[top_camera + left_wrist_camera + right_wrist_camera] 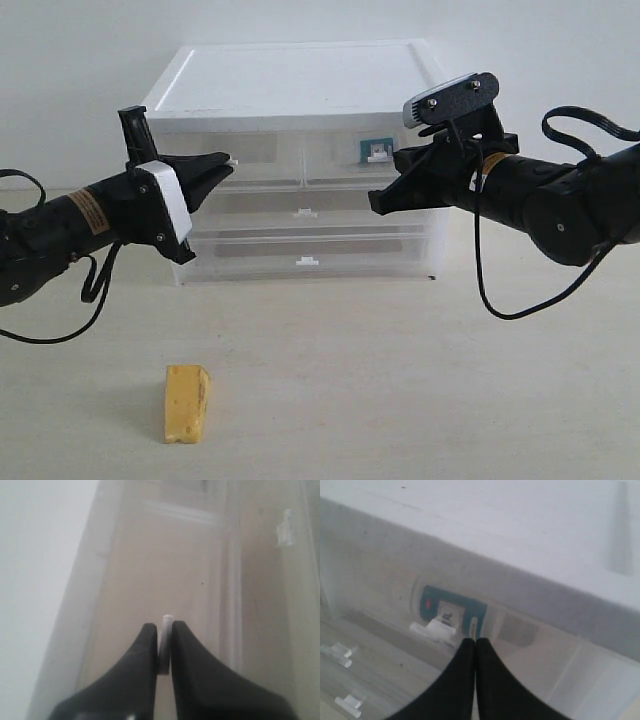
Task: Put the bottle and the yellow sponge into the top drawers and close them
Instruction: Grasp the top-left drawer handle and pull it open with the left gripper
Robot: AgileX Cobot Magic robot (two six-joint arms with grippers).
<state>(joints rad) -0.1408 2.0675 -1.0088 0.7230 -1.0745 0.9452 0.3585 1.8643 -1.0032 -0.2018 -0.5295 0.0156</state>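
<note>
The yellow sponge (187, 402) lies on the table in front, well below and apart from both arms. Through the front of the top right drawer (340, 150) the blue-teal label of the bottle (375, 148) (431, 605) shows, behind that drawer's white tab handle (434, 629). My right gripper (376, 205) (475, 641) is shut and empty, its tips close to that drawer front, beside the handle. My left gripper (226, 163) (163, 627) is shut on the white tab handle (164, 642) of the top left drawer (262, 148).
The white-topped cabinet (300, 75) stands at the back middle. Below the top drawers are two full-width translucent drawers with tab handles (305, 212) (307, 261). A black cable (500, 300) hangs from the right arm. A pale table top (400, 400) spreads in front.
</note>
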